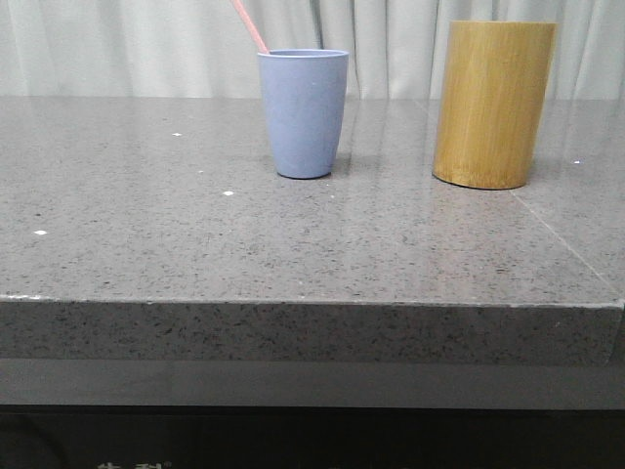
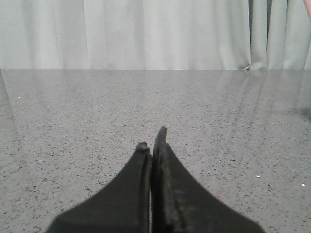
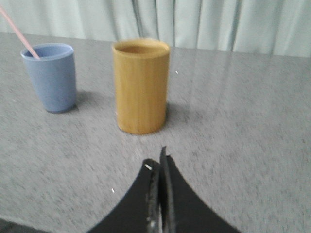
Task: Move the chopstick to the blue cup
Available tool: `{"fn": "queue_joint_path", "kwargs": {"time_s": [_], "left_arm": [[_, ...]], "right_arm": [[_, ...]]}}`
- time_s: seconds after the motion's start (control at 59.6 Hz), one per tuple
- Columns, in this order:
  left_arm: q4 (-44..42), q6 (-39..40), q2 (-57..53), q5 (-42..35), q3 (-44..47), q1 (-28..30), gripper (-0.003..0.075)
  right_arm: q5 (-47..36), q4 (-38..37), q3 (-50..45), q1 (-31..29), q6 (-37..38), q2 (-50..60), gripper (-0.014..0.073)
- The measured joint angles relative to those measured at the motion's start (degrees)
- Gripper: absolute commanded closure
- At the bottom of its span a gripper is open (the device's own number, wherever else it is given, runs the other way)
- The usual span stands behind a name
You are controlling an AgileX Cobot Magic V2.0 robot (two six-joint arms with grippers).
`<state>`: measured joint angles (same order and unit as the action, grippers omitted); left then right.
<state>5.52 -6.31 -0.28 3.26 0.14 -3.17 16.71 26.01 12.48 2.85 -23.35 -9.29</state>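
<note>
Chopstick [image 1: 250,26] stands in the blue cup [image 1: 303,112], leaning toward 11 o'clock out of the rim, so the transfer looks finished. Left gripper [image 2: 153,138] and right gripper [image 3: 158,158] are both pressed closed with nothing between the fingers, low over bare table [image 1: 293,244]. The main risk, as I judge it, is a passing arm clipping the slanted stick and tipping the light cup. The bamboo holder [image 1: 493,103] stands at the cup's 3 o'clock, well apart. Open counter lies toward 6 o'clock, up to the front edge, leaving room to retreat.
</note>
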Motion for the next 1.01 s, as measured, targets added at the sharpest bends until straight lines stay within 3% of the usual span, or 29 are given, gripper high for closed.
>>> {"fn": "queue_joint_path", "kwargs": {"time_s": [0.252,0.839,0.906,1.006], "left_arm": [[0.0,0.0,0.0,-0.1,0.0,0.0,0.0739],[0.0,0.0,0.0,-0.1,0.0,0.0,0.0739],[0.0,0.0,0.0,-0.1,0.0,0.0,0.0739],[0.0,0.0,0.0,-0.1,0.0,0.0,0.0739]], "right_arm": [[-8.1,0.0,-13.3,-0.2,-0.1,9.4,0.0662],[-9.2,0.1,-14.1,-2.5,-0.1,9.9,0.0662],[-9.8,-1.7,-14.1,-2.5,1.5,9.9,0.0662],[-11.6,-10.5,-14.1,-2.7,10.8,9.9,0.0662]]}}
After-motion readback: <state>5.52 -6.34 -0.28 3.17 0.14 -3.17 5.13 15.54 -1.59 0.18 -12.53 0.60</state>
